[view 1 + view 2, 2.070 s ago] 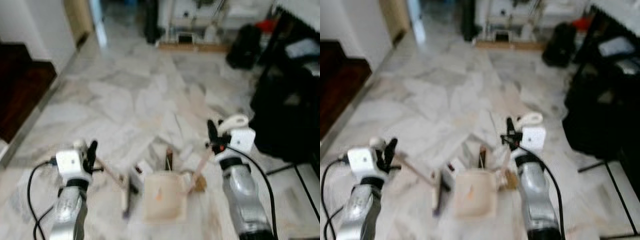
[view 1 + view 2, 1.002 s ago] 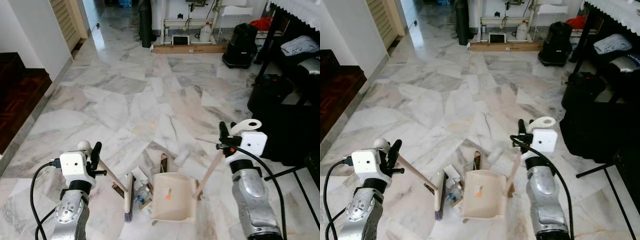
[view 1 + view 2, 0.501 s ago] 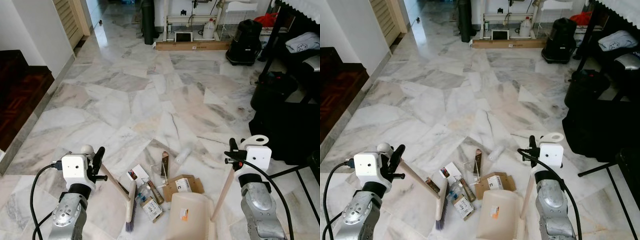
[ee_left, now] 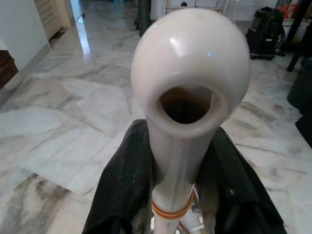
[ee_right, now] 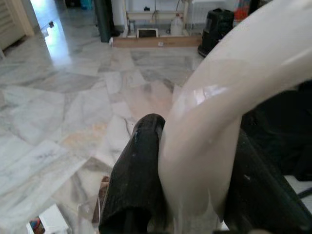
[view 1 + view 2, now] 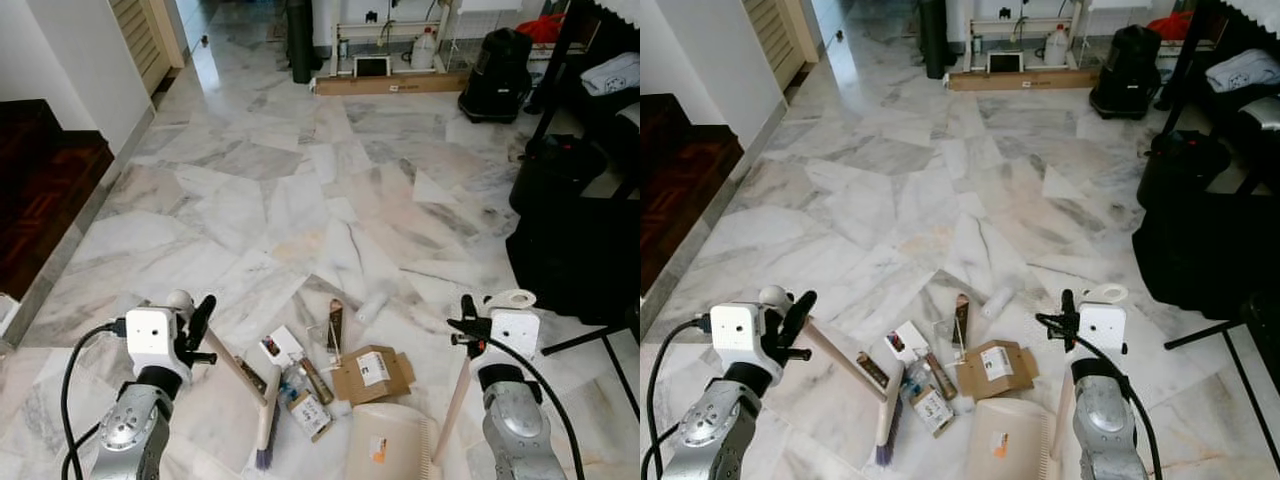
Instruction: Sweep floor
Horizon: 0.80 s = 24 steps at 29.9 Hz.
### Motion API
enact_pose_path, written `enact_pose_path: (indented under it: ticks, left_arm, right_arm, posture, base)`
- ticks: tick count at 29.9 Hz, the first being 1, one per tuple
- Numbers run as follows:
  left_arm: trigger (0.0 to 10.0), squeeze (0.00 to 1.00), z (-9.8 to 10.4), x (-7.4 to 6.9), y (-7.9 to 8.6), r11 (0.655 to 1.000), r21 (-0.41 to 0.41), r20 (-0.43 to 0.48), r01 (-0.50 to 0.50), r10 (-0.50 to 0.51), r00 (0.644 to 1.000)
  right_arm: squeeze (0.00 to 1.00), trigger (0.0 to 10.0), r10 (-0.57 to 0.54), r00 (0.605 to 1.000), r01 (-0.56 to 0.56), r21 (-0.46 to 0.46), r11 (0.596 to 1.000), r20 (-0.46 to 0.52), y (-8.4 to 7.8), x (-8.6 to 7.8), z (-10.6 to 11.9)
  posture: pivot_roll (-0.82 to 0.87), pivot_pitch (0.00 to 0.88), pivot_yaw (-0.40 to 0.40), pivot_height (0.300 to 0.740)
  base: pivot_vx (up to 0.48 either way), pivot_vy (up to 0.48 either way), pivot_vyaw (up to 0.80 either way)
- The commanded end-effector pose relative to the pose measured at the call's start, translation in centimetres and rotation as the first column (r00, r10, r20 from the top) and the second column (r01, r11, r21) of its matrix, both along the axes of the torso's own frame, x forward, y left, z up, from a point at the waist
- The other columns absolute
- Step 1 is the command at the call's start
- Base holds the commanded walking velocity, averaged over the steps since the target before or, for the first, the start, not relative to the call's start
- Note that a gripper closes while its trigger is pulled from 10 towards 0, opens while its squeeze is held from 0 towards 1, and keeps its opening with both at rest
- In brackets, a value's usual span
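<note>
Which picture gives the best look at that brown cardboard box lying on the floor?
The left eye view: the cardboard box lies whole, white label up, beside the dustpan. The right eye view shows it likewise. The right wrist view catches just a brown edge.

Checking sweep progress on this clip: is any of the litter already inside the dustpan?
No. The dustpan looks bare inside, while the cardboard box and the other scraps lie on the marble floor just beyond its front edge.

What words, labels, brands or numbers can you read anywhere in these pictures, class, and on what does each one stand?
None can be read.
Brown cardboard box: a white label with dark print, too small to read.
Dustpan: a small orange sticker, illegible.
Small carton by the broom: printing too blurred to read.
White card: a coloured picture, no legible text.
</note>
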<state>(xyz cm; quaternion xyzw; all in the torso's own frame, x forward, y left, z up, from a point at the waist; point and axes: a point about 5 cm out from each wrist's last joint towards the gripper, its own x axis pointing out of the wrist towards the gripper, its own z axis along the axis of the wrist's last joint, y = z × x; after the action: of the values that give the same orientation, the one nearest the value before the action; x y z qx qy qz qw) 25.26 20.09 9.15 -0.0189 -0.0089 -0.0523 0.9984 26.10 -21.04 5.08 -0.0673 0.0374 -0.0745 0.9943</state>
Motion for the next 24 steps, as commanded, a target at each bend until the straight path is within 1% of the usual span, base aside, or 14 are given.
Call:
enact_pose_path:
  ticks: [1, 4, 7, 12, 13, 19, 24]
  left_arm:
    - [10.0, 0.00, 0.9, 0.2, -0.1, 1.000, 0.004, 0.031, 0.025, -0.026, 0.999]
    - [10.0, 0.00, 1.0, 0.5, -0.2, 1.000, 0.000, 0.031, 0.030, -0.030, 0.999]
    - [10.0, 0.00, 1.0, 0.6, -0.4, 0.999, -0.001, 0.030, 0.040, -0.040, 0.999]
    - [10.0, 0.00, 1.0, 0.8, -0.6, 0.999, -0.005, 0.025, 0.051, -0.051, 0.998]
    - [10.0, 0.00, 1.1, 0.9, -0.6, 0.998, -0.004, 0.023, 0.058, -0.058, 0.998]
    - [10.0, 0.00, 1.1, 1.4, -0.8, 0.996, 0.006, 0.013, 0.093, -0.094, 0.996]
    - [10.0, 0.00, 1.6, 1.9, -0.7, 0.994, 0.022, 0.023, 0.110, -0.111, 0.994]
  right_arm:
    - [0.00, 10.0, -0.034, 0.999, 0.033, 0.008, 0.999, 0.014, -0.5, -0.5, 0.0]
    - [0.00, 10.0, -0.035, 0.999, 0.035, 0.005, 0.999, 0.000, -0.5, -1.0, -0.5]
    - [0.00, 10.0, -0.035, 0.999, 0.035, 0.007, 0.999, -0.005, -0.5, -0.9, -0.7]
    - [0.00, 10.0, -0.030, 1.000, 0.030, 0.017, 0.999, 0.006, -0.3, -0.2, -0.6]
    - [0.00, 10.0, -0.029, 1.000, 0.029, 0.019, 0.999, 0.011, -0.3, 0.2, -0.5]
    - [0.00, 10.0, -0.015, 1.000, 0.015, 0.022, 1.000, 0.021, 0.0, 1.1, -0.3]
    - [0.00, 10.0, -0.009, 0.999, 0.008, 0.022, 1.000, 0.036, 0.1, 1.8, 0.0]
  posture:
    - [-0.02, 0.099, 0.092, 0.740]
    - [-0.02, 0.102, 0.098, 0.740]
    - [-0.02, 0.107, 0.100, 0.740]
    - [-0.01, 0.122, 0.103, 0.740]
    - [-0.01, 0.128, 0.104, 0.740]
    - [-0.01, 0.136, 0.107, 0.740]
    - [0.00, 0.148, 0.116, 0.740]
  base:
    - [0.000, 0.000, 0.00]
    - [0.000, 0.000, 0.00]
    - [0.000, 0.000, 0.00]
    - [0.000, 0.000, 0.00]
    - [0.000, 0.000, 0.00]
    - [0.000, 0.000, 0.00]
    - [0.000, 0.000, 0.00]
